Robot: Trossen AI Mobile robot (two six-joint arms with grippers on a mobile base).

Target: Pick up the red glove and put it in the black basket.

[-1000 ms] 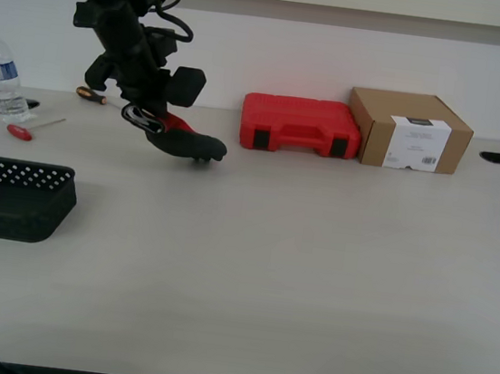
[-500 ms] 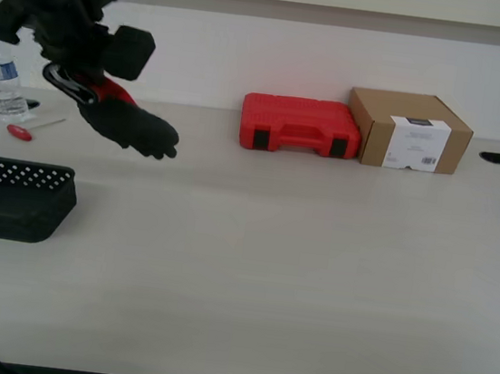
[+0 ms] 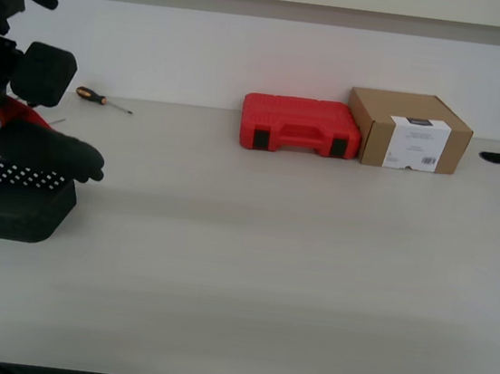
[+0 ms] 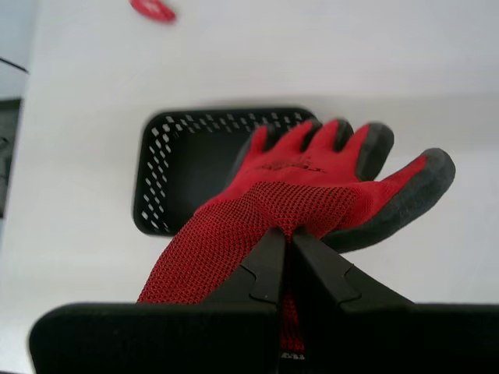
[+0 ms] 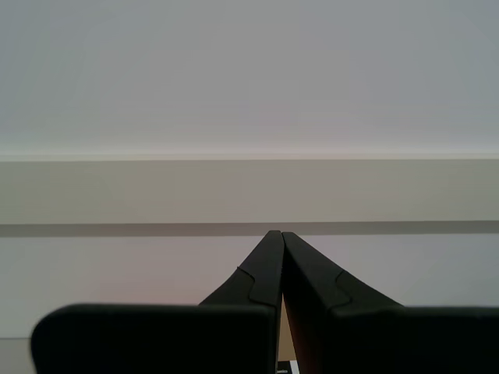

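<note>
My first gripper (image 4: 285, 235) is shut on the cuff end of the red glove (image 4: 296, 195), whose dark grey fingertips point away from the jaws. In the exterior view the red glove (image 3: 49, 150) hangs in the air at the far left, just above the near end of the black basket (image 3: 11, 199). In the first wrist view the black basket (image 4: 175, 167) lies on the table below and beyond the glove. My second gripper (image 5: 279, 238) is shut with nothing in it and faces a bare wall; it does not show in the exterior view.
A red plastic case (image 3: 299, 126) and a brown cardboard box (image 3: 409, 131) stand at the back of the table. A screwdriver (image 3: 101, 99) lies at the back, towards the exterior view's left. A small red object (image 4: 152, 8) lies beyond the basket.
The first arm has carried the red glove towards the exterior view's left and lower, from mid-table near the red case to just over the black basket.
</note>
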